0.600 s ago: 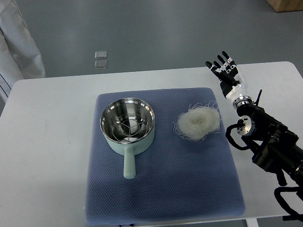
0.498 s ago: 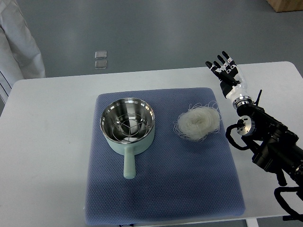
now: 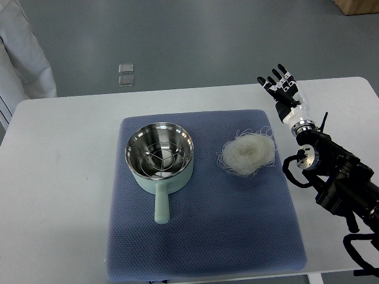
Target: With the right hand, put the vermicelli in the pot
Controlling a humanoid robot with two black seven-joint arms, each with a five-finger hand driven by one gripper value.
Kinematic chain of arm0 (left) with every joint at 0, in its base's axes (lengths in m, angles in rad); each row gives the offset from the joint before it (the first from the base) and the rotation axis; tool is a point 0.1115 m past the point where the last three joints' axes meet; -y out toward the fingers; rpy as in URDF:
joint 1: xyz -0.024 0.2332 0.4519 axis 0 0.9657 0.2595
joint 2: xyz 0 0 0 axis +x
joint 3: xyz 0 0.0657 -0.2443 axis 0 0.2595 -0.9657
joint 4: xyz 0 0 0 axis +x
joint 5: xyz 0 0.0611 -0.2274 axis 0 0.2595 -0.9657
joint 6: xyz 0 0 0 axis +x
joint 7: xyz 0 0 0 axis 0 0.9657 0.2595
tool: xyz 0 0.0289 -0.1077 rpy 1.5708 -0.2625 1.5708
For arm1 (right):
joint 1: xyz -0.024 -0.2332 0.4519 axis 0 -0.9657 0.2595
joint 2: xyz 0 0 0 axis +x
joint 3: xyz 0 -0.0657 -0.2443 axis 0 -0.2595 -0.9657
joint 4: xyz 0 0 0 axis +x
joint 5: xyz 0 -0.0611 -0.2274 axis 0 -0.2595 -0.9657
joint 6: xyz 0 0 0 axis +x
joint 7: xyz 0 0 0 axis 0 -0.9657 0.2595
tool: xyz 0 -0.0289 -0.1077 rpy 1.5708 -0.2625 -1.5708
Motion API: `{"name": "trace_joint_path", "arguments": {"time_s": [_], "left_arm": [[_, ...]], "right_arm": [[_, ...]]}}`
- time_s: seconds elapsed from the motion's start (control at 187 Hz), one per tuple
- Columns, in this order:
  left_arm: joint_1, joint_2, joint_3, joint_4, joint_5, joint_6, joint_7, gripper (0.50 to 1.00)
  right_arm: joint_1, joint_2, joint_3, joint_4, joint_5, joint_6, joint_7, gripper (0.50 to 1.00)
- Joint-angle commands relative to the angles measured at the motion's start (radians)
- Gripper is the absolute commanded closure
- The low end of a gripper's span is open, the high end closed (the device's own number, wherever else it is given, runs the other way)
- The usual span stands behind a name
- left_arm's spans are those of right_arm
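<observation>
My right hand (image 3: pixel 283 89) hangs spread and empty beyond the vermicelli (image 3: pixel 247 153) on the blue mat (image 3: pixel 207 236); I worry loose strands slip before reaching the pot (image 3: pixel 159 155).

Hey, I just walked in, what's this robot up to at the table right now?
Nothing is being handled yet. The robot's right hand hovers with fingers spread over the white table, beyond the blue mat's far right corner. A white nest of vermicelli lies on the mat, apart from the hand. Beside it stands the pale green pot with a steel interior, with no noodles in it. The left hand is out of view.
</observation>
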Motion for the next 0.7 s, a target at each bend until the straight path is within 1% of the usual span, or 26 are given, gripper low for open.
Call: {"name": "trace_joint_path", "arguments": {"time_s": [0.0, 0.696], "left_arm": [[0.001, 0.0, 0.001, 0.0, 0.0, 0.0, 0.0, 0.5], [0.001, 0.0, 0.0, 0.0, 0.0, 0.0, 0.0, 0.5]], "right_arm": [[0.001, -0.003, 0.0, 0.0, 0.0, 0.0, 0.0, 0.572], [0.009, -0.011, -0.002, 0.0, -0.003, 0.002, 0.0, 0.572]]}}
